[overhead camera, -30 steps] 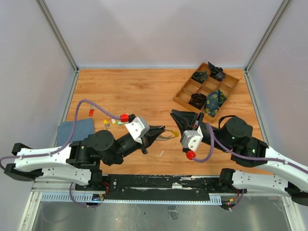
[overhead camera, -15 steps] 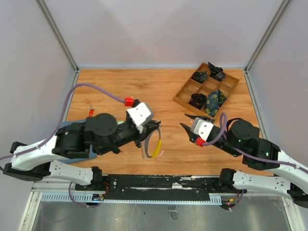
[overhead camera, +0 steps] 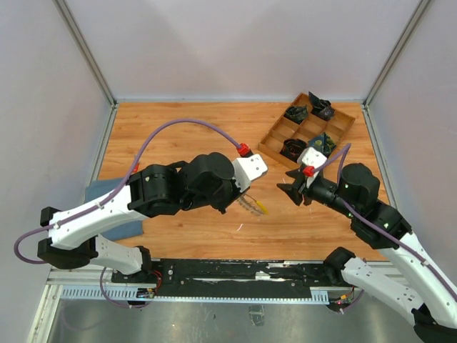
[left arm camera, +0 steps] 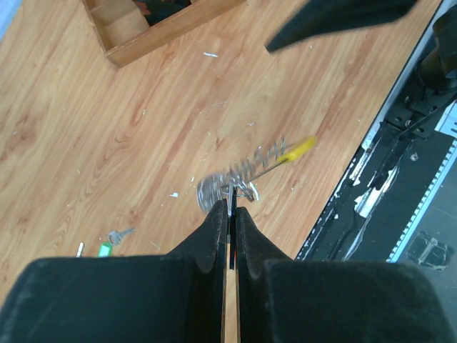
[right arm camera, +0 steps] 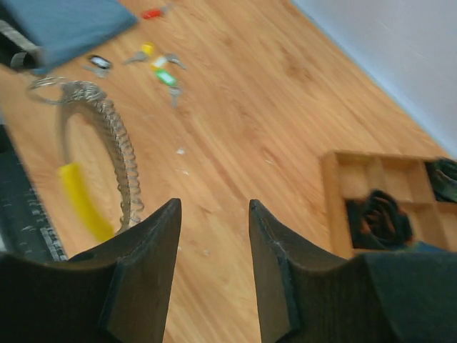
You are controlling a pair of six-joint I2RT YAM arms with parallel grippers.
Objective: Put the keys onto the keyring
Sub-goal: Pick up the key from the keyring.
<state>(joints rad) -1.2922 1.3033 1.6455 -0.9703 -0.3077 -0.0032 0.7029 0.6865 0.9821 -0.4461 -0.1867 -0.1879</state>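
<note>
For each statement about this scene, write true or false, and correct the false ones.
1. The left gripper has its jaws shut on the keyring. True.
2. The right gripper is holding a key. False: its jaws stand apart with nothing between them.
3. Loose keys lie on the table near the blue cloth. True.
4. Every compartment of the wooden tray is empty. False: dark fabric bundles sit in some of them.
5. The keyring lies inside the tray. False: the left gripper holds it, well apart from the tray.
</note>
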